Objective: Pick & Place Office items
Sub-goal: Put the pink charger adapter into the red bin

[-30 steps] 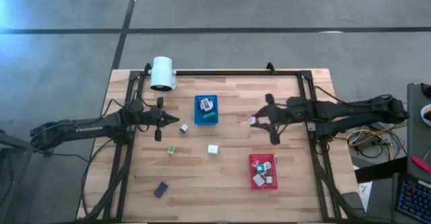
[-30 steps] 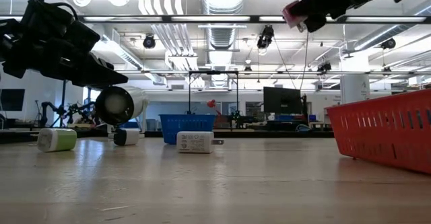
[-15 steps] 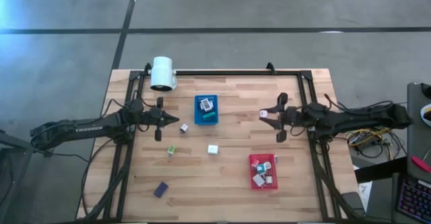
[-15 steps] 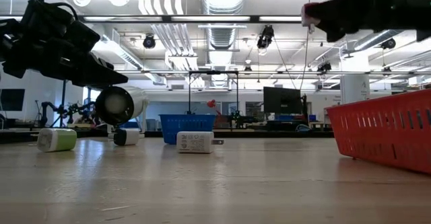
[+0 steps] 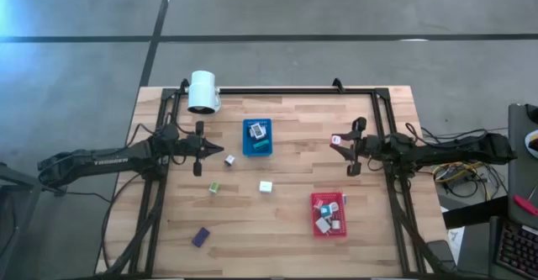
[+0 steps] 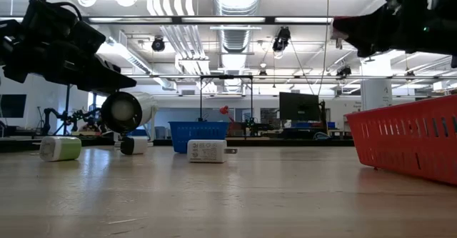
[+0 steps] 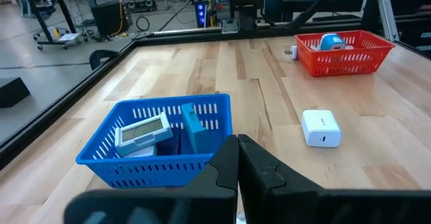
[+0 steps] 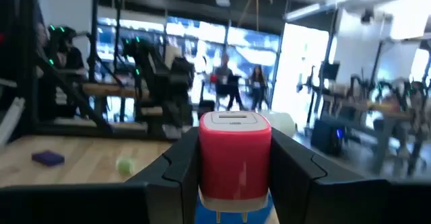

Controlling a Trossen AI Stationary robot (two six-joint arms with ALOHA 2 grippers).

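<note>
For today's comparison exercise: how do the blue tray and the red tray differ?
The blue tray sits mid-table toward the far edge; the red tray sits nearer the front, on the right arm's side. They differ in colour. Both are slotted rectangular baskets holding small items.

Two slender arms of dark, near-black links extended from either side of the table. The left arm (image 5: 101, 157) bore pale lettering along its forearm link; the right arm (image 5: 437, 148) was plain, with cables trailing behind its base. Each ended in a two-finger gripper. The left gripper's fingers (image 7: 232, 167) were matte black wedges; the right gripper's fingers (image 8: 182, 163) were broad, angular black plates.
</note>
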